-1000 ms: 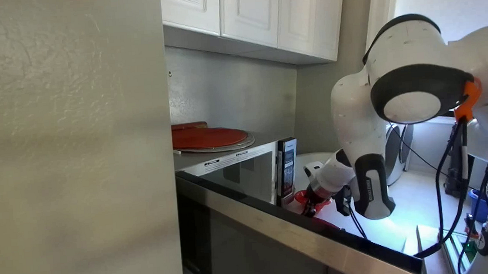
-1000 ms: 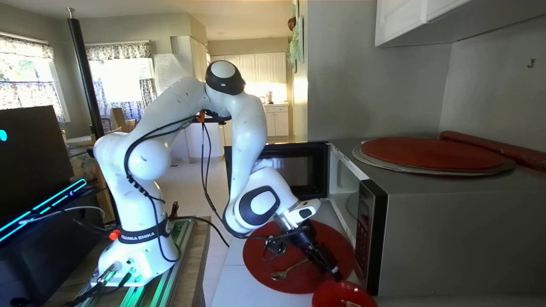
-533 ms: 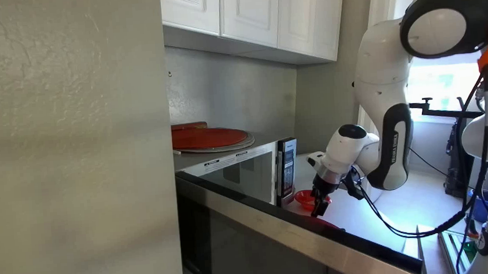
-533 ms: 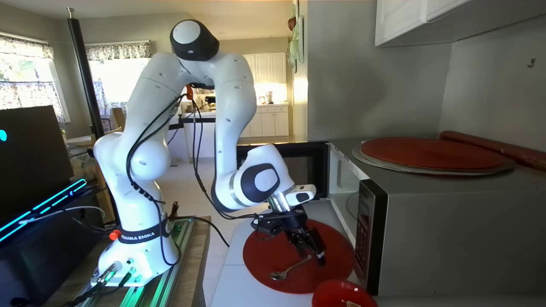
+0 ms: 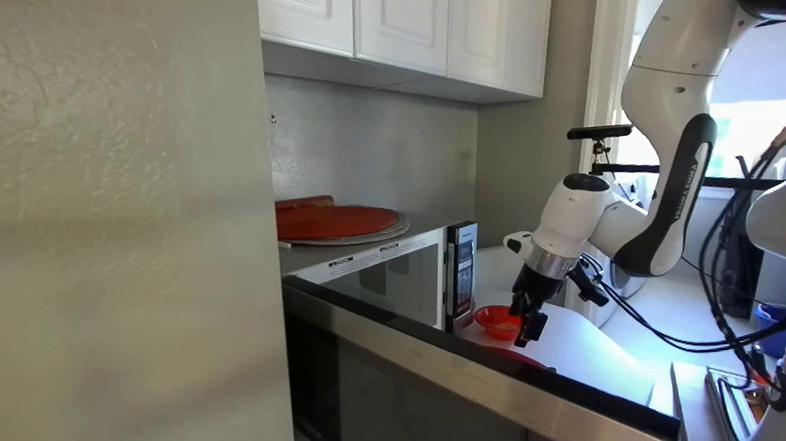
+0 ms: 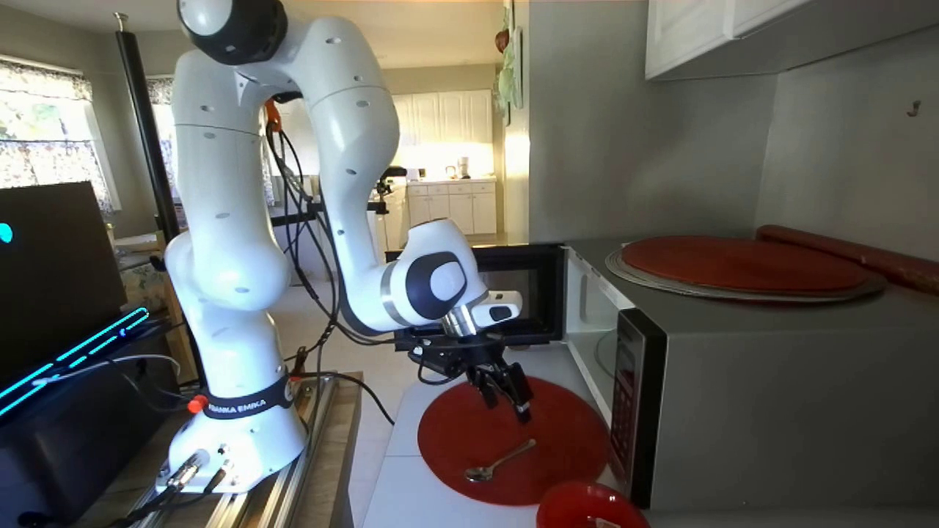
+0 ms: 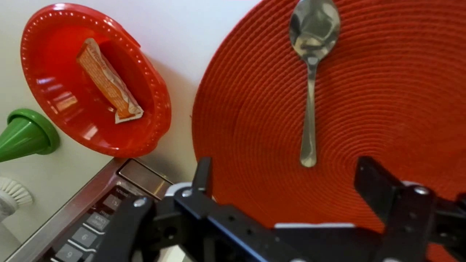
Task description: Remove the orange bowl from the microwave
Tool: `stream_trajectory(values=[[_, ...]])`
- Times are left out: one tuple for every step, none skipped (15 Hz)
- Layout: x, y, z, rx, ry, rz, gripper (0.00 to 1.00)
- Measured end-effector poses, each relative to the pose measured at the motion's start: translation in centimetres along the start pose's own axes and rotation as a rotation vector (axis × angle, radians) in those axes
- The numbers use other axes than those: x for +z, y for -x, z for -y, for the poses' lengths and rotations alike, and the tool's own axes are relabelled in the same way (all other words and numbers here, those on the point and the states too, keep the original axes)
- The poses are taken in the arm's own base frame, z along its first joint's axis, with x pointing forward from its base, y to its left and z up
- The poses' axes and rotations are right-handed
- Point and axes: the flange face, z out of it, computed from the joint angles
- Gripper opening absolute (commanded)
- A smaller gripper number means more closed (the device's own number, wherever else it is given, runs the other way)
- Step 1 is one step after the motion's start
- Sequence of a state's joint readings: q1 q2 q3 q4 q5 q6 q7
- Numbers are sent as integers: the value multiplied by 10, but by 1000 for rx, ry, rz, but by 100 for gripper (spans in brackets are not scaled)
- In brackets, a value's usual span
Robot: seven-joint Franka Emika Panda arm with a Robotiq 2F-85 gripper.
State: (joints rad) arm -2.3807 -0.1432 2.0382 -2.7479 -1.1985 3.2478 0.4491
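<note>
The orange bowl sits on the white counter outside the microwave, by its button panel, with an orange-and-white packet lying in it. The bowl shows in both exterior views, cut by the lower edge in one of them. The microwave stands with its door swung wide open; most of its inside is hidden. My gripper is open with nothing between its fingers. In an exterior view the gripper hangs tilted above the round red mat, apart from the bowl.
A red woven mat with a metal spoon lies before the microwave. A green cone-shaped thing and a white brush stand beyond the bowl. A flat red dish rests on the microwave. White cabinets hang above.
My gripper has risen and drawn back from beside the bowl toward the robot's base, and the arm's elbow has lifted. The bowl, spoon, mat and microwave door have stayed in place.
</note>
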Motion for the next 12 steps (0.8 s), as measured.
stream_trajectory(values=[[-6,-7,1,9,0,-9,100],[-14,-15,0,25,2,-24,100],[-20,-21,0,32,4,-38,100],[-25,-24,-1,35,4,-48,100],[-27,-25,-1,39,3,-54,100],[-27,-25,-2,41,3,-56,100],[-27,-25,-1,41,3,-56,100],[-27,-25,-1,41,3,-56,100],[-27,-25,-1,41,3,-56,100],[-27,-25,-1,40,3,-56,100],[-27,-25,-1,40,3,-56,100],[-27,-25,-1,40,3,-56,100]])
